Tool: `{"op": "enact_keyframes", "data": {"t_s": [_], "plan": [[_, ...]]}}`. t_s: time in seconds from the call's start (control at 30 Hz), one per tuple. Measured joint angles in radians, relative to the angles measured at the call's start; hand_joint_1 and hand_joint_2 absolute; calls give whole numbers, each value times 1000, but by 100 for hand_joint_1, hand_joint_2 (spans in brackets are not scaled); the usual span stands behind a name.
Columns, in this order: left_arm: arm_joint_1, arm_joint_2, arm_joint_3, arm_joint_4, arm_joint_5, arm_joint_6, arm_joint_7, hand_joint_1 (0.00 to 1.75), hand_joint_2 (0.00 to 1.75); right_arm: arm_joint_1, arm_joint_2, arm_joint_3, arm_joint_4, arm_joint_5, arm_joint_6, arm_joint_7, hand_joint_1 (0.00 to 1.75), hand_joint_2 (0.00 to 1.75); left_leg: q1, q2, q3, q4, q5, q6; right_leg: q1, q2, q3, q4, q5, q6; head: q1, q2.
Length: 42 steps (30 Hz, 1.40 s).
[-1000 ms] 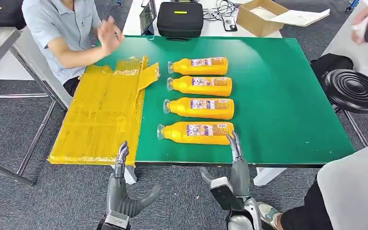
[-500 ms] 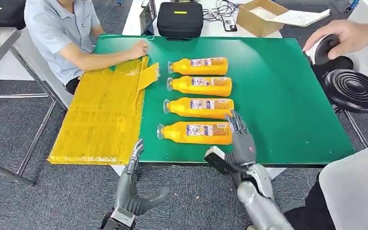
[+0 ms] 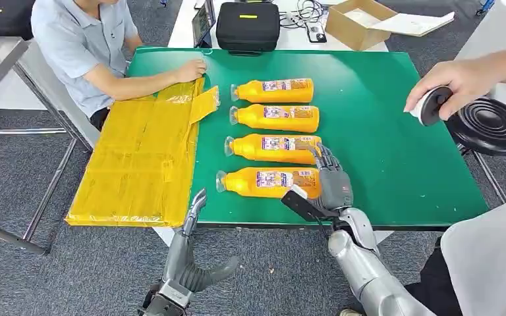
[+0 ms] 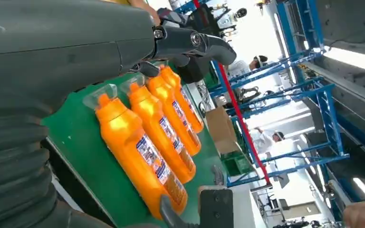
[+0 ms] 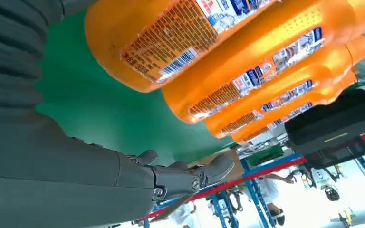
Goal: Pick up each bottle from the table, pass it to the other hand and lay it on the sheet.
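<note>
Fingers (image 3: 326, 161) of right hand (image 3: 333, 181) spread, holding nothing, over base end of nearest bottle (image 3: 270, 182) lying on table (image 3: 395, 131). Left hand (image 3: 188, 260) empty, raised. Bottle probably full, rigid, slick; grip mid-body.

black case (image 3: 248, 26): beyond the table's far edge
cardboard box (image 3: 356, 24): beyond the far right corner
black stool (image 3: 487, 124): off the right edge
</note>
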Motion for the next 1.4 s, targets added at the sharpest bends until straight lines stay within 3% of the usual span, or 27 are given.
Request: {"op": "enact_keyframes", "data": {"t_s": [0.27,0.6,0.83,1.13,1.23,1.27,1.3,1.33,1.4], "plan": [[-3,0,0,2,-5,-15,0,0,175,-14,6,0,32,23,10,26,0,175,0,0,0,0,0,0,0,0,0,0,0,0,0,0],[-50,-23,0,49,-14,-76,-1,0,175,-83,60,5,147,48,124,62,0,175,0,0,0,0,0,0,0,0,0,0,0,0,0,0],[-68,-36,-1,68,-14,-109,-9,0,175,-133,63,42,213,127,191,166,0,175,0,0,0,0,0,0,0,0,0,0,0,0,0,0],[-103,-47,-9,105,6,-147,-17,0,175,-174,67,50,262,113,262,203,0,175,0,0,1,0,0,0,0,0,0,0,0,0,0,0],[-105,-50,-10,109,15,-151,-16,0,175,-182,69,60,276,177,264,289,7,175,0,0,1,0,0,0,0,0,0,0,0,0,0,0],[-105,-50,-10,109,16,-150,-15,0,175,-188,69,69,282,202,276,333,52,175,0,0,1,0,0,0,0,0,0,0,0,0,0,0],[-105,-50,-10,109,16,-150,-14,0,175,-195,69,77,287,217,294,368,138,175,0,0,1,0,0,0,0,0,0,0,0,0,0,0],[-105,-50,-10,109,17,-150,-12,0,175,-206,69,83,291,228,322,394,173,175,0,0,1,0,0,0,0,0,0,0,0,0,0,0],[-106,-50,-10,109,17,-149,-10,0,175,-219,68,95,300,240,360,420,175,175,0,0,1,0,0,0,0,0,1,0,0,0,0,0]]}}
